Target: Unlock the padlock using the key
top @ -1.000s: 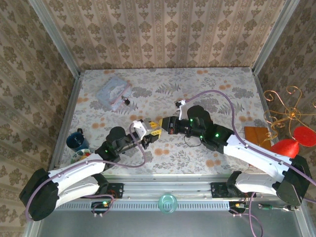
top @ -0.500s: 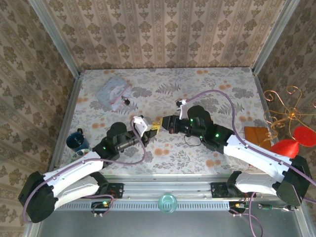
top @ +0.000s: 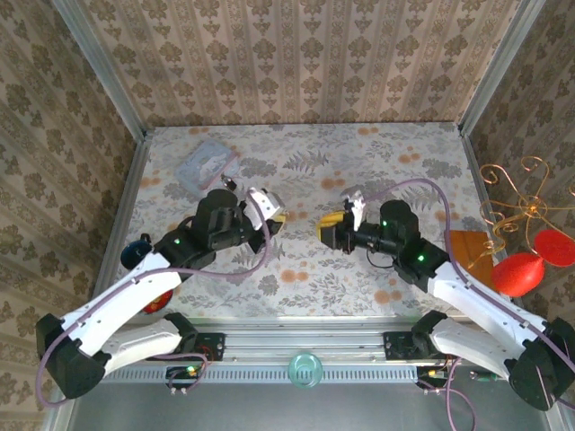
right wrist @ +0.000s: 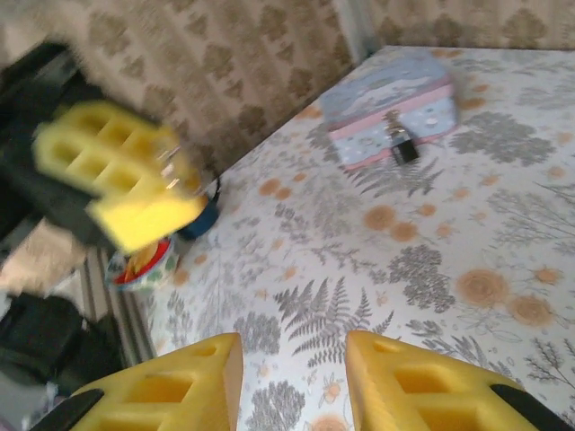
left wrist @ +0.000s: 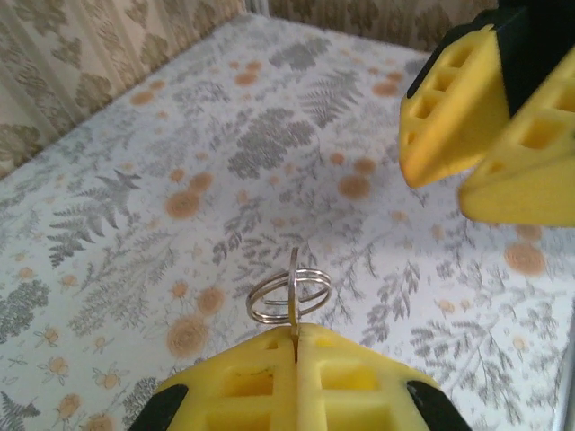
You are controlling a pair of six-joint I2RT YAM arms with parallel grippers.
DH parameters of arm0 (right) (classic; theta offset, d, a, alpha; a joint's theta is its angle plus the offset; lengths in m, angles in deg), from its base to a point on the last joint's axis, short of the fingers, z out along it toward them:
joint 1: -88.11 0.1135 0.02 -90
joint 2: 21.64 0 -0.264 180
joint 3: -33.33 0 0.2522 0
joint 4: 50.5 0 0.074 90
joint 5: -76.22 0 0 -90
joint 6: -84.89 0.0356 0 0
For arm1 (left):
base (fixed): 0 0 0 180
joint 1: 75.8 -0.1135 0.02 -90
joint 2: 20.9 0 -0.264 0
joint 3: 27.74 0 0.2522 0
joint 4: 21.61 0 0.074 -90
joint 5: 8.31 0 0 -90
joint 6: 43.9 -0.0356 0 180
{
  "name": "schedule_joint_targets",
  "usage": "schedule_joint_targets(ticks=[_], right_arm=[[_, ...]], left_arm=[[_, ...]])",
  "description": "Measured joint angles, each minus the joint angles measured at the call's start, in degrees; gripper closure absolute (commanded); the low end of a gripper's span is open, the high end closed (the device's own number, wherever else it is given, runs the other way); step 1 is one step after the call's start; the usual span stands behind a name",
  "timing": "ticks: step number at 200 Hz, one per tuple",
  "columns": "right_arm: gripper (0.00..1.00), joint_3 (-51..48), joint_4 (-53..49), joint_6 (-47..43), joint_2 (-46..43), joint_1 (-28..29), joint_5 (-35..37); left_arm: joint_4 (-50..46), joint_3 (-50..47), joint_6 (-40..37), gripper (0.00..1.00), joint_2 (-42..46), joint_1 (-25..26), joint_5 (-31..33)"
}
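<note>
My left gripper [left wrist: 296,330] is shut on the key [left wrist: 295,269], a thin grey blade standing up between the yellow fingertips with a double wire ring [left wrist: 289,296] through it. From above, the left gripper [top: 277,216] hangs over the table's middle. My right gripper [top: 329,226] faces it a short gap away. The right gripper [right wrist: 294,359] is open with nothing between its fingers [left wrist: 467,135]. The padlock [right wrist: 402,144], dark-bodied with a thin shackle, lies at the near edge of the bluish pouch [right wrist: 386,103], far back left [top: 229,183], apart from both grippers.
A blue cup [top: 135,252] and a red-rimmed bowl [right wrist: 144,260] stand by the table's left edge, under the left arm. A brown block [top: 467,244], a red object [top: 521,269] and a gold wire ornament [top: 512,193] sit at the right edge.
The two grippers met at the middle a second ago. The left one closed on the key and swung back and left; the right one opened and drew away to the right.
</note>
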State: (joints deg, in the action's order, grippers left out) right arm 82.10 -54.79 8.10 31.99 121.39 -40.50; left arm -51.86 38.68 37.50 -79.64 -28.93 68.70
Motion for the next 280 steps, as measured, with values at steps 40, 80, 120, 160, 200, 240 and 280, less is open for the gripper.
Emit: schedule_joint_targets(ticks=[40,80,120,160,200,240,280], right_arm=[[0.6,-3.41,5.57,-7.74,-0.13,1.68,-6.25],[0.63,-3.39,8.68,-11.78,3.34,2.82,-10.8],[0.65,-3.37,8.2,-14.97,5.81,4.39,-12.15],[0.71,-3.19,8.07,-16.65,7.02,4.48,-12.2],[0.71,-2.89,7.67,-17.57,8.33,4.48,-12.52],[0.69,-2.58,6.99,-17.57,9.01,4.42,-12.61],[0.68,-1.95,6.58,-17.53,9.84,4.2,-13.44]], left_arm=[[-10.91,4.46,-5.81,1.0,-5.97,5.18,0.22],[-14.43,5.84,-8.22,1.0,-9.27,7.61,-0.15],[-14.86,5.9,-9.35,1.0,-10.36,8.11,-0.63],[-15.17,5.92,-9.73,1.0,-10.45,8.17,-0.66],[-16.61,5.92,-9.73,1.0,-10.43,8.17,-0.66],[-17.62,5.92,-9.7,1.0,-9.81,8.17,-0.37],[-18.21,5.92,-9.68,1.0,-8.72,8.22,0.24]])
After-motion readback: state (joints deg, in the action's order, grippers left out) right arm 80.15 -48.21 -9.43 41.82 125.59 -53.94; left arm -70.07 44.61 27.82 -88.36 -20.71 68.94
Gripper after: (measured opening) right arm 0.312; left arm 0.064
